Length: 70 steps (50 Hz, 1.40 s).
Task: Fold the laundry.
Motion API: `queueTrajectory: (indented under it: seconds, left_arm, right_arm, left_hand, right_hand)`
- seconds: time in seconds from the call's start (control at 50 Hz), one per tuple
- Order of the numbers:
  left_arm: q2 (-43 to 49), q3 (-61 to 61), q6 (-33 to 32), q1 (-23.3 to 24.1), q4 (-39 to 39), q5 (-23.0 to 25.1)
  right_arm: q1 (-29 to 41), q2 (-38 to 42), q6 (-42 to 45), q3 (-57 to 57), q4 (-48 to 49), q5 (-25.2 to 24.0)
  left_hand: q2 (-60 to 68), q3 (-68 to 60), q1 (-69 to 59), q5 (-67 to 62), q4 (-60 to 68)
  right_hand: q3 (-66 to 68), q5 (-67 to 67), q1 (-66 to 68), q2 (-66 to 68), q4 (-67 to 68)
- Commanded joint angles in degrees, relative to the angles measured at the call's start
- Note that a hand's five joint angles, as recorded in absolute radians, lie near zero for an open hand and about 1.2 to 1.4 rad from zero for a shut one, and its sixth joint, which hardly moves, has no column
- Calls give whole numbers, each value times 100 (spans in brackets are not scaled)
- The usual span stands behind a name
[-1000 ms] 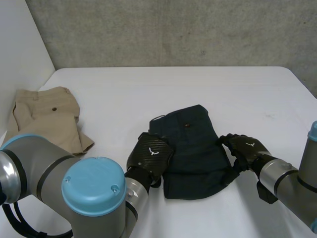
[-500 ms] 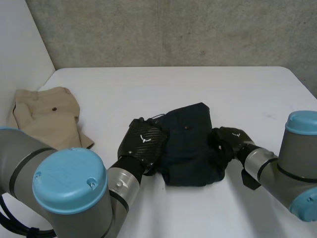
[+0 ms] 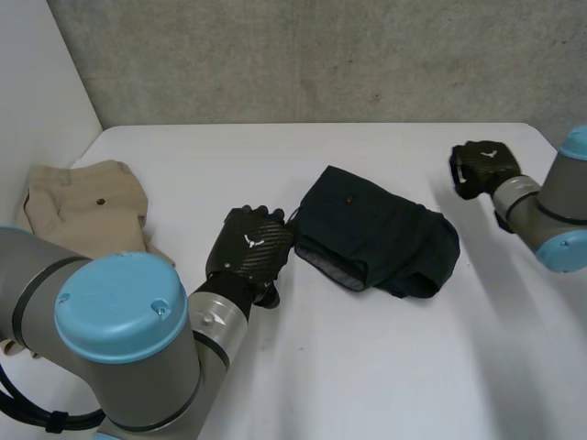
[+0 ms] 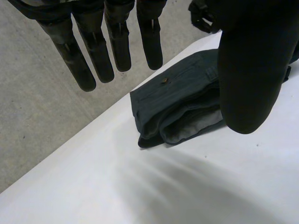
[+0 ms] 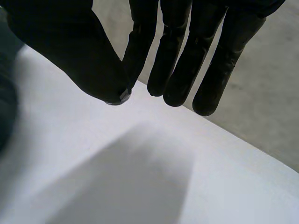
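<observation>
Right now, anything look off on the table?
The navy shorts lie folded but askew: diagonal on the table, layers misaligned, pale inner fabric peeking out at the edge nearest the left hand. Nothing spilled or damaged.

Folded navy shorts (image 3: 376, 240) lie apart from flat tan shorts (image 3: 87, 215).

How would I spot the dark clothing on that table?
On the white table, look near the middle, between the robot's left hand and right hand. The dark blue garment lies there folded into a bundle, a button on top; its neighbour, the tan garment, lies at the table's left edge.
</observation>
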<state>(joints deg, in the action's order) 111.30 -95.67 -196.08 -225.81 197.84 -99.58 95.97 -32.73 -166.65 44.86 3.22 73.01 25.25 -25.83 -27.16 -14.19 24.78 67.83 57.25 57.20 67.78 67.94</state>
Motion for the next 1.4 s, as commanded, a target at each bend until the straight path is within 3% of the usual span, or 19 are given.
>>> queueTrajectory:
  seconds: [0.02, 0.08, 0.16, 0.18, 0.26, 0.32, 0.48, 0.88, 0.94, 1.04, 1.1, 1.2, 1.34, 1.4]
  left_arm:
    - [32, 31, 0, -15, 0, -9]
    - [32, 31, 0, -50, 0, -9]
    - [23, 31, 0, -50, 0, -9]
    - [23, 40, 8, -50, 9, -9]
    - [14, 49, 61, -50, 9, -9]
    - [14, 58, 114, -50, 9, -9]
    - [-30, 49, 237, -50, 0, 0]
    - [-47, 40, 281, -42, 9, 0]
    - [-47, 31, 281, -50, 9, 0]
    - [-47, 31, 281, -42, 18, 0]
    - [-47, 31, 281, -50, 18, 0]
    - [-47, 40, 281, -50, 18, 0]
    - [-47, 22, 281, -50, 18, -9]
    - [-38, 22, 281, -50, 18, -9]
  right_arm:
    - [-798, 882, 1, -1462, -673, 55]
    - [-1045, 918, 141, -1480, -998, -67]
    - [-1116, 716, 256, -1112, -1491, -576]
    - [-1116, 515, 256, -867, -1587, -1021]
    - [-1116, -30, 203, -348, -1588, -1998]
    - [-1089, -93, 115, -293, -1588, -2325]
    - [-651, 30, 89, -179, -1676, -2362]
    - [-360, 469, 89, -346, -1676, -2353]
    - [-307, 487, 89, -355, -1676, -2370]
    - [-202, 461, 54, -346, -1676, -2440]
    - [-202, 434, -43, -364, -1650, -2502]
    - [-228, 495, -499, -793, -1290, -2196]
    - [-306, 890, -1159, -1741, -850, -449]
    - [-473, 1040, -1159, -2068, -867, -148]
  left_hand:
    - [78, -20, 114, -184, 124]
    - [78, -20, 114, -184, 124]
    - [61, -3, 130, -167, 108]
    - [61, -3, 131, -167, 107]
    - [44, 14, 147, -150, 91]
    - [44, 14, 147, -150, 91]
    - [-6, 64, 198, -100, 40]
    - [-23, 81, 215, -83, 23]
    - [-23, 81, 215, -83, 23]
    - [-23, 81, 215, -83, 23]
    - [-23, 81, 215, -83, 23]
    - [-23, 81, 215, -83, 23]
    - [-23, 81, 215, -83, 23]
    - [-23, 81, 215, -83, 23]
  right_hand:
    - [1217, 1275, 2280, 1222, 1206]
    - [1217, 1275, 2280, 1222, 1206]
    - [-3293, -3234, -2230, -3287, -3304]
    - [-3669, -3610, -2606, -3663, -3680]
    - [-4158, -4099, -3095, -4152, -4169]
    - [-4311, -4252, -3248, -4305, -4322]
    - [-4446, -4387, -3383, -4441, -4457]
    - [-4078, -4019, -3015, -4072, -4089]
    - [-3205, -3146, -2142, -3200, -3216]
    - [1208, 1267, 2271, 1214, 1197]
    - [1217, 1275, 2280, 1222, 1206]
    - [1217, 1275, 2280, 1222, 1206]
    - [1217, 1275, 2280, 1222, 1206]
    - [1217, 1275, 2280, 1222, 1206]
